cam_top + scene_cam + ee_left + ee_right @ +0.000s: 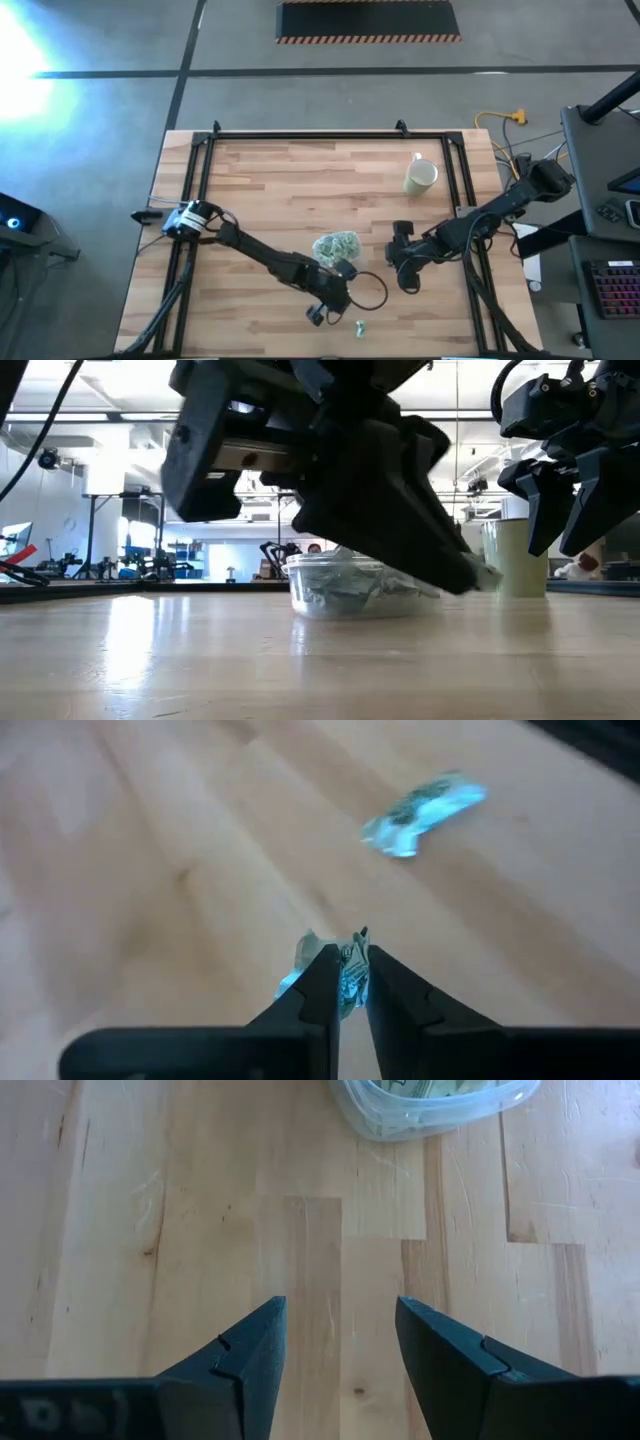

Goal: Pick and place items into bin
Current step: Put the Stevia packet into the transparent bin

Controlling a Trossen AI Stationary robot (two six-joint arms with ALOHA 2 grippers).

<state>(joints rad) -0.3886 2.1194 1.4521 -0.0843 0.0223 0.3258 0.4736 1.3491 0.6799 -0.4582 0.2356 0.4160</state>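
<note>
One wrapped piece (345,970) pinched in left gripper (346,982) near table's front edge; light, crinkly, slippery, so grip mid-body. Bin (336,246) just beside. Right gripper (340,1342) partly open, empty.

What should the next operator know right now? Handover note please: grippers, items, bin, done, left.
Left gripper: shut on a wrapped piece, low over the table's near edge.
Right gripper: open, empty, hovering over bare table right of the bin.
Bin: mid-table, already holds many pieces.
Mug: far right, not involved.
Left to do: carry the held piece to the bin; one loose piece remains near the front edge.
</note>
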